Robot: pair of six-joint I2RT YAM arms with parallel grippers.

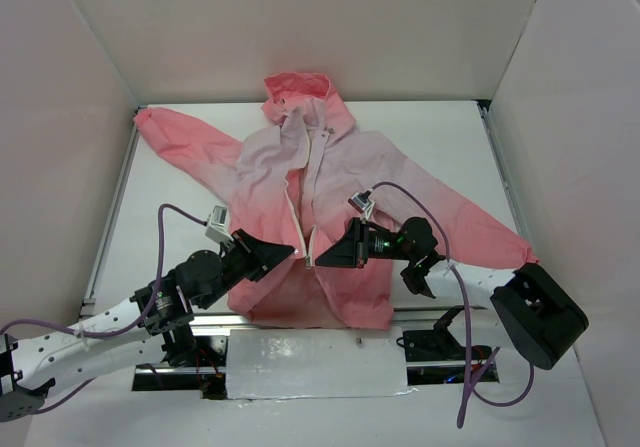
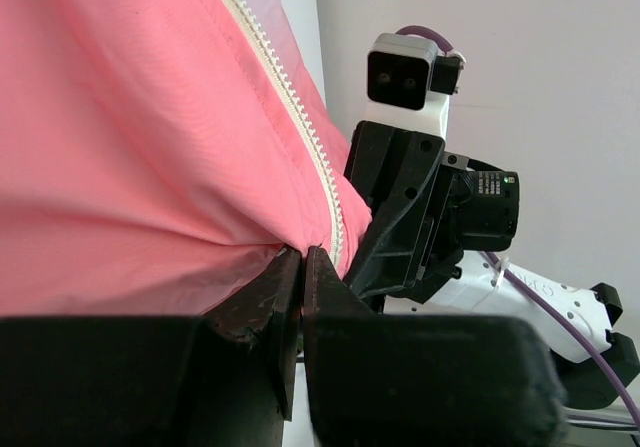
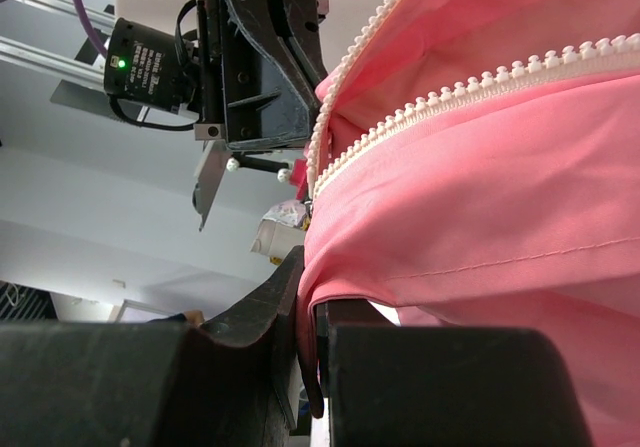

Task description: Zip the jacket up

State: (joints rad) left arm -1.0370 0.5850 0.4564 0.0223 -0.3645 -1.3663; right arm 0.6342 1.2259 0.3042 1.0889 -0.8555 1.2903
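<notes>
The jacket (image 1: 340, 187) lies flat on the table, hood at the far side, coral pink fading to pale lilac on the chest, its white zipper (image 1: 298, 207) open down the front. My left gripper (image 1: 290, 251) is shut on the jacket's left front edge near the hem; the left wrist view shows the jaws pinching pink fabric (image 2: 150, 167) beside the zipper teeth (image 2: 300, 127). My right gripper (image 1: 318, 259) is shut on the right front edge near the hem; the right wrist view shows a fold of fabric (image 3: 480, 227) between the jaws, with zipper teeth (image 3: 470, 87) above.
White walls (image 1: 300, 27) enclose the table on three sides. A metal rail (image 1: 110, 217) runs along the left edge. The jacket's sleeves reach the far left corner (image 1: 160, 127) and the right side (image 1: 490, 232). A foil-covered plate (image 1: 315, 362) sits between the arm bases.
</notes>
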